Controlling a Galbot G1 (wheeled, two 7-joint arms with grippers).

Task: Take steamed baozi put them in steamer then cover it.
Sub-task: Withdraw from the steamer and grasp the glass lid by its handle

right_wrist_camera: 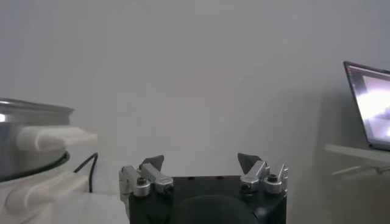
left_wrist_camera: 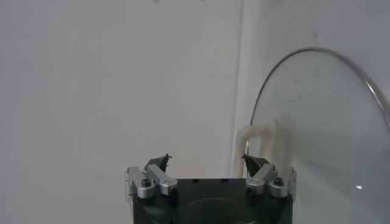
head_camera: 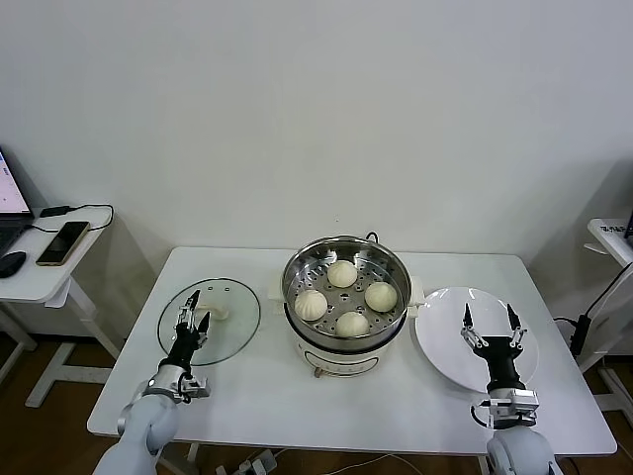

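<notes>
A plain white wall fills the back of the room, evenly lit and bare. In front of it stands a white table on a brown floor, with a small white side desk at the far left carrying a phone, a mouse and a cable. Another white stand shows at the right edge
</notes>
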